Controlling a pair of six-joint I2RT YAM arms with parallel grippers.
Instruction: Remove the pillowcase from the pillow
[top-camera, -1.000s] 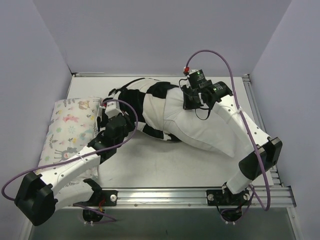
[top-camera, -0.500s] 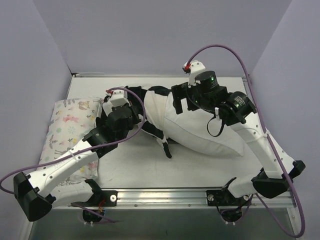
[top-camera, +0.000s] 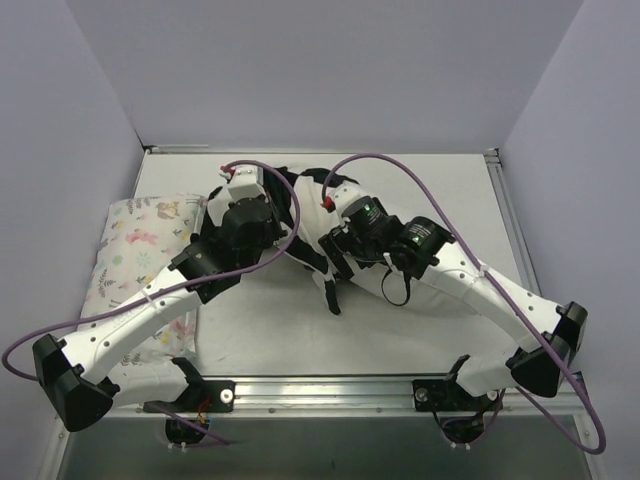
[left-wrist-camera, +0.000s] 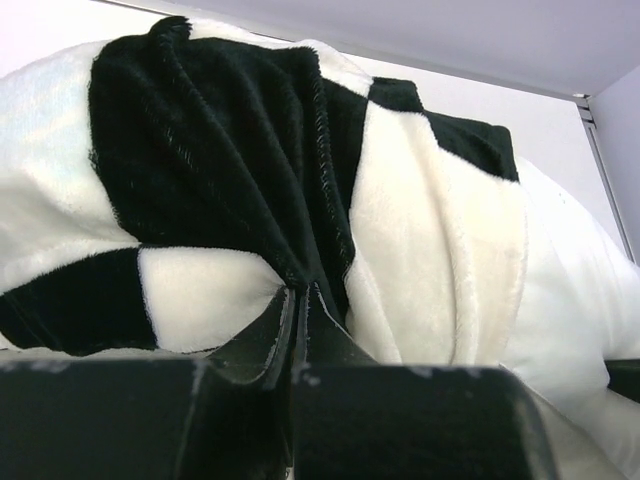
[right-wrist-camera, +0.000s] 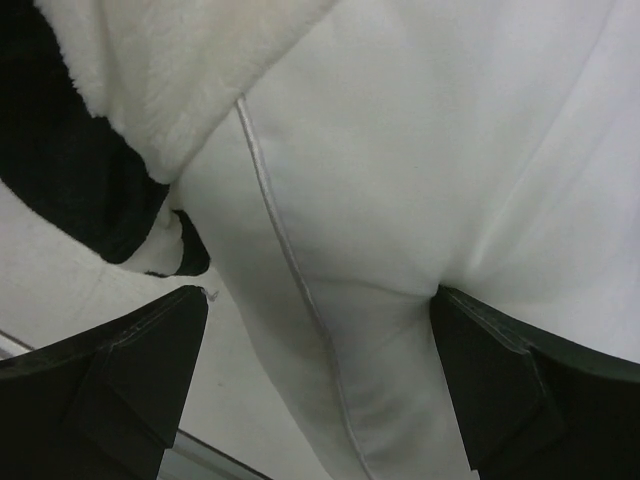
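Pale lavender walls (top-camera: 300, 70) box in a white table (top-camera: 450, 190), with a floral-print pillow (top-camera: 130, 250) lying at 9 o'clock, clear of the work.

At the table's centre the pillowcase (top-camera: 305, 262) is bunched into a checkered heap, a loose tail of it trailing toward 6 o'clock. The pillow (top-camera: 445, 292) runs bare out of that heap toward 4 o'clock, mostly under the right arm.

The left gripper (left-wrist-camera: 300, 300) is pinched tight on a fold of the pillowcase, black and cream plush gathered into creases right at the fingertips. The right gripper (right-wrist-camera: 318, 300) is spread wide, with the smooth white pillow and its piped seam bulging between the two fingers (the one at 3 o'clock looks to be pressing the fabric, though no pinch has been made).

By my reading the job is well past halfway. Most of the pillow is uncovered, and the cover is crowded onto its end toward 10 o'clock. How much of that end is wrapped cannot be seen beneath the arms.

What remains is to secure the pillow on the right and draw the cover off toward 9 o'clock.
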